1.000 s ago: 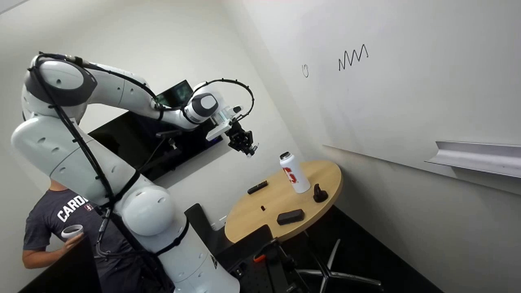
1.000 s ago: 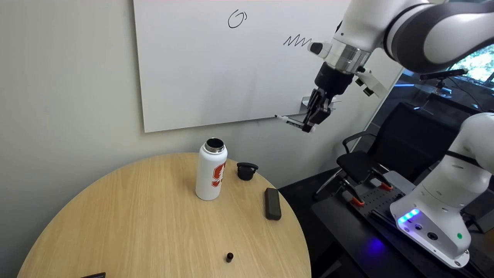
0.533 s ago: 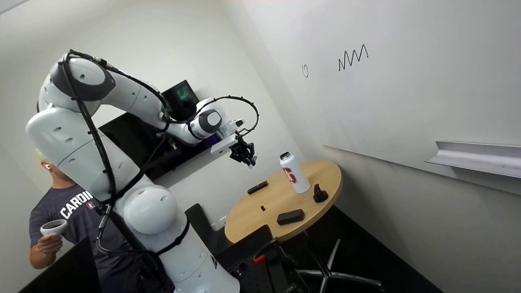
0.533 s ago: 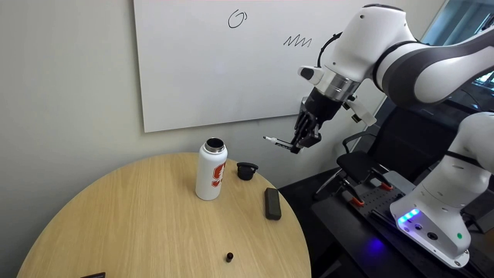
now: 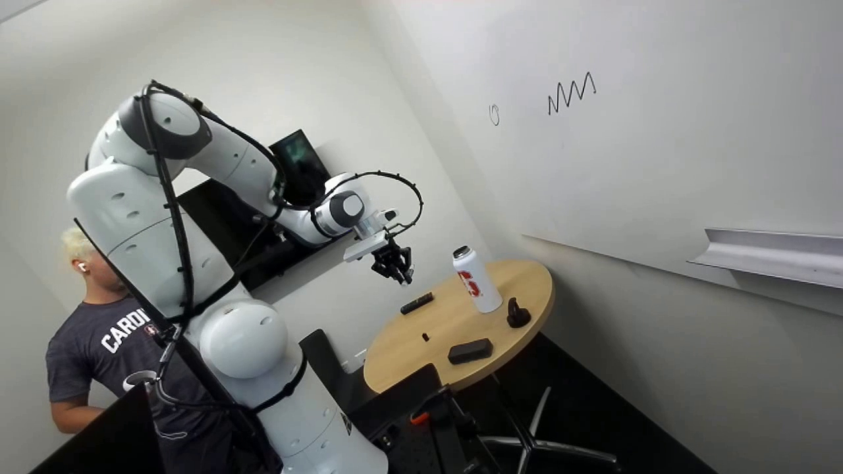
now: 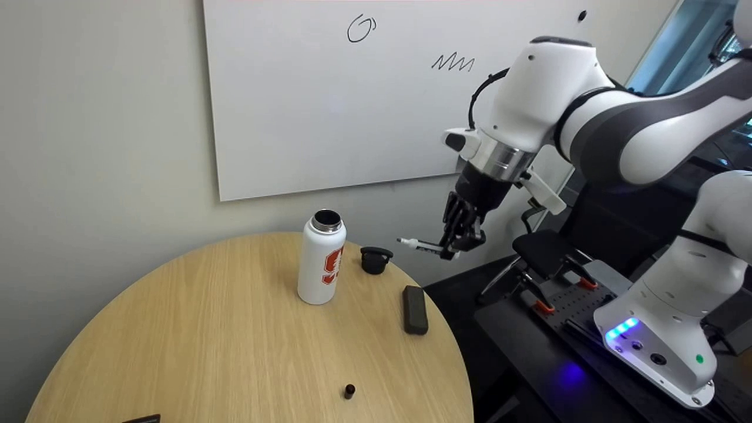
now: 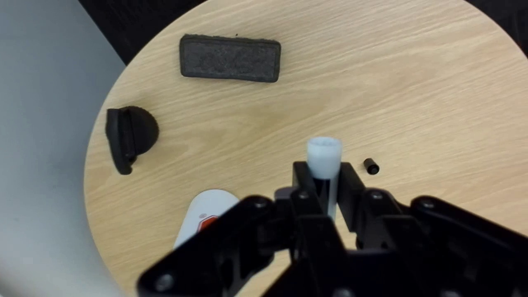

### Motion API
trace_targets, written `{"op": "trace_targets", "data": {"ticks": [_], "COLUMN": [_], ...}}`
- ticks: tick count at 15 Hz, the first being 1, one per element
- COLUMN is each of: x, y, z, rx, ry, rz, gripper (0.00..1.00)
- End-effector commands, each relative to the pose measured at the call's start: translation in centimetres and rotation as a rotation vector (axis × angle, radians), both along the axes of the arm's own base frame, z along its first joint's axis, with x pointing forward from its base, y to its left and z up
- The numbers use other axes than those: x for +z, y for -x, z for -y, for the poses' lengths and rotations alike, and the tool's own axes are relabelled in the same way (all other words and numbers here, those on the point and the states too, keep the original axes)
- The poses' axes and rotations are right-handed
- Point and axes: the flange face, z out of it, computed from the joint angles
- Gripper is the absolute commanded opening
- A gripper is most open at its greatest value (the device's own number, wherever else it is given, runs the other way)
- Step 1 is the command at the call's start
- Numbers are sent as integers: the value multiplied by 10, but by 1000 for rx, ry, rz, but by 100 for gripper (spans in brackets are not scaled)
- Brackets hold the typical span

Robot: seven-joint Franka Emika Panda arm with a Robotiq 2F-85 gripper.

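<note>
Gripping a white marker in mid-air

Grasping it in the clenched pincer, near one end, leaving most of its length jutting out to one side. Holding it slightly tilted, raised clear of the desk and of an upright, open white bottle, a black lid near that bottle, a dark block and a small black cap.

White, dark-tipped marker in midair
</note>
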Motion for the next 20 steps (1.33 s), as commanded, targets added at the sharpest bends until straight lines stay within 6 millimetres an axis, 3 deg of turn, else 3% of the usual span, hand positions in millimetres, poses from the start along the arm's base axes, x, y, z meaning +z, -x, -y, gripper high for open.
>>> {"op": "trace_targets", "data": {"ticks": [1, 4, 12, 20], "x": [-41, -72, -178, -224], "y": [20, 30, 1, 2], "z": [-35, -52, -88, -106], "rx": [94, 149, 170, 142], "ry": [-39, -74, -91, -83], "rz": [-33, -36, -135, -205], "gripper": [5, 5, 5, 5]}}
